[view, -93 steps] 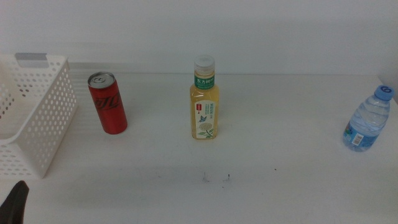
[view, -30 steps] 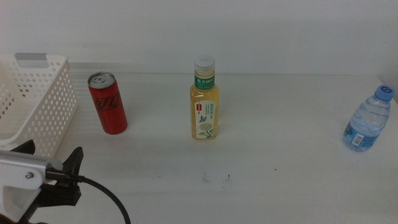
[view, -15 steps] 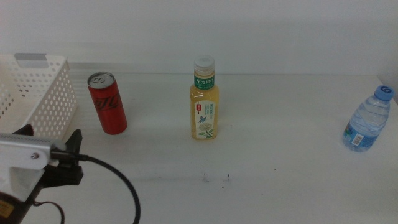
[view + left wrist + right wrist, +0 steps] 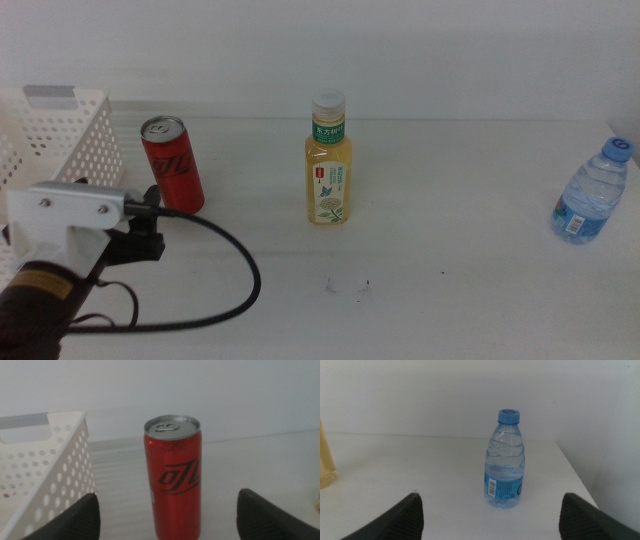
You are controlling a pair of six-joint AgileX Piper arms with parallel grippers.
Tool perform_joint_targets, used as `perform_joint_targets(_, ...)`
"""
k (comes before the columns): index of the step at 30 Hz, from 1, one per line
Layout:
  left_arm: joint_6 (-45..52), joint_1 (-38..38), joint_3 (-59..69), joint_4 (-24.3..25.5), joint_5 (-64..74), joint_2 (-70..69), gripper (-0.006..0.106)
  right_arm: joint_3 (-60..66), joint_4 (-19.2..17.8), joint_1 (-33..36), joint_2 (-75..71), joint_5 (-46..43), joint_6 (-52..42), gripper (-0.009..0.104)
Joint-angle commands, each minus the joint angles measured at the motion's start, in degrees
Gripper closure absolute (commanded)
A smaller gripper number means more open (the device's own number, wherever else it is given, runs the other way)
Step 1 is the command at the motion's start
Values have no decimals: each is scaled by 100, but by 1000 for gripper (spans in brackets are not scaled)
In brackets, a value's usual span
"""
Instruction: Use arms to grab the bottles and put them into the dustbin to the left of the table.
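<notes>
The left gripper [image 4: 167, 522] is released, its two dark jaws spread wide with the red soda can [image 4: 173, 477] standing upright ahead of them. Only the left wrist view shows that gap; in the middle view the left arm [image 4: 70, 240], a white housing with screws and a thick black cable looping across the lower left of the frame, covers the jaws, and the can [image 4: 173, 166] stands just above it. The can is smooth metal with a silver pull-tab top.

The white plastic dustbin [image 4: 85, 150], its walls pierced by round holes and a grey tab on its rim, sits at the upper left of the frame, near the can.

The yellow tea bottle [image 4: 329, 160], white-capped with a green neck label, stands upright at the centre of the white table [image 4: 450, 300].

The right gripper [image 4: 490, 520] also stands open, facing the clear, ribbed, blue-capped water bottle [image 4: 505, 460] near what looks like the table's edge; the middle view shows this bottle [image 4: 594, 192] at the far right, but no right arm.
</notes>
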Motion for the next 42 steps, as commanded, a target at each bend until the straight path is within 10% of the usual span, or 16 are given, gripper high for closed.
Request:
perform_joint_targets(1,-117,12,-209,18,-67,231,7,20,-48,-33,-21,-66,-9,16)
perform_joint_targets(23,-690,639,-1598,1150,-59,1908,7,20,-48,-33,-21,-66,-9,16)
perform_joint_targets(42,-690,639,-2618,1195,-90,3133,7,20,-48,-33,-21,-66,-9,16)
